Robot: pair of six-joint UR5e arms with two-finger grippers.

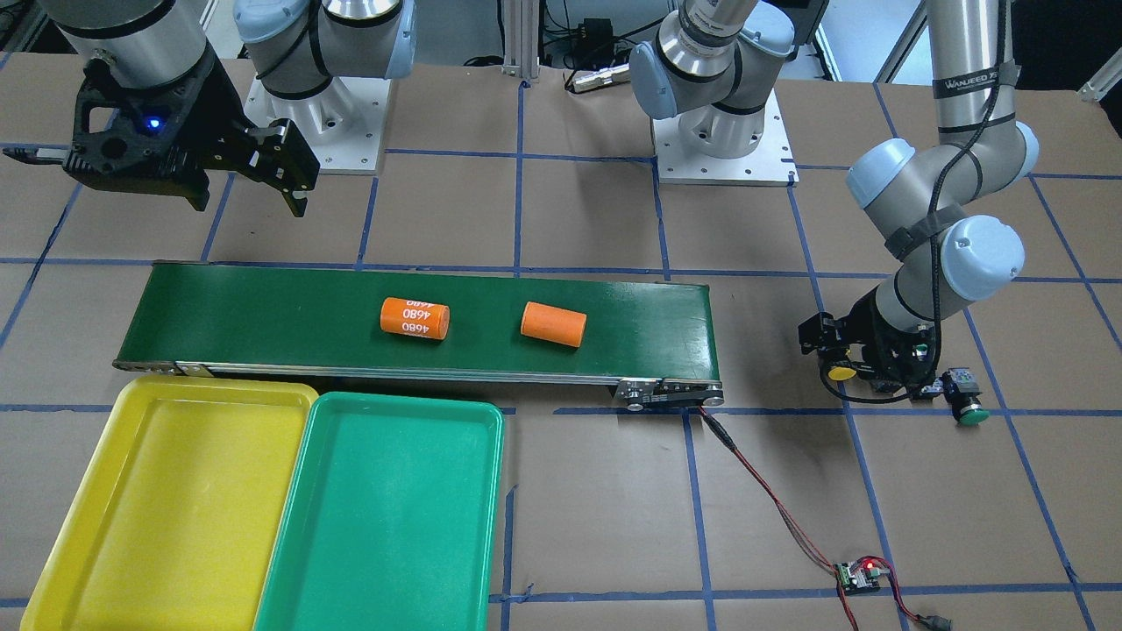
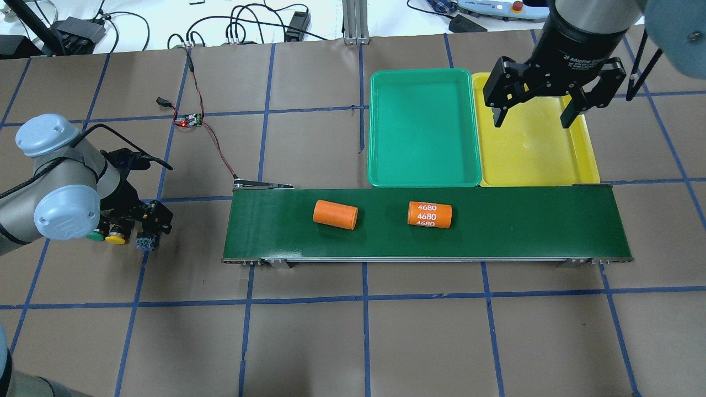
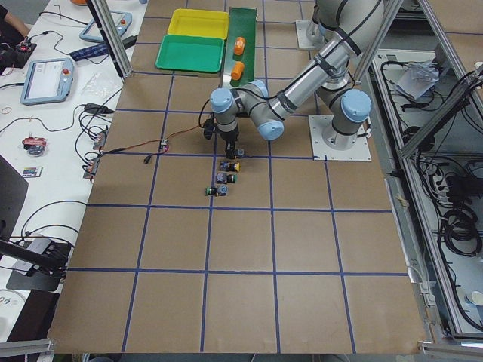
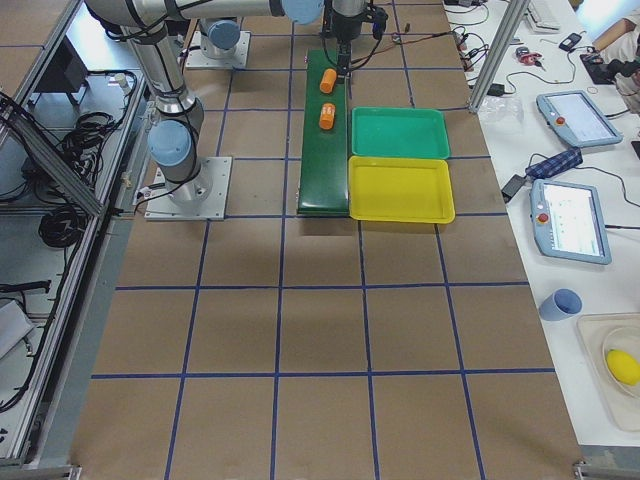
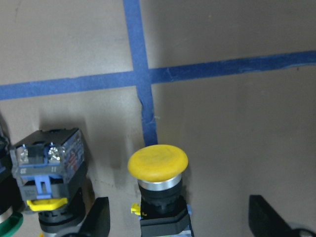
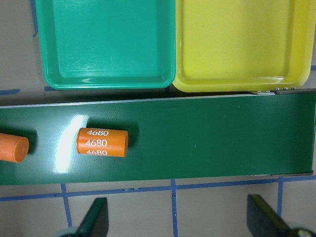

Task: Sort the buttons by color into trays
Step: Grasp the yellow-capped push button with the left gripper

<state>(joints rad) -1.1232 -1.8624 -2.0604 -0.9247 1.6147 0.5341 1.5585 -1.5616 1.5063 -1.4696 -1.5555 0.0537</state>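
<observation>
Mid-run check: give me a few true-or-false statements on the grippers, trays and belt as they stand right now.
1. The green tray and the yellow tray are both empty. True.
2. The left gripper has its jaws shut on a green button. False: the jaws are open, one on either side of a yellow-capped button.
3. Two orange cylinders lie on the conveyor belt. True.
4. The right gripper holds a button. False: its jaws are open and empty.
</observation>
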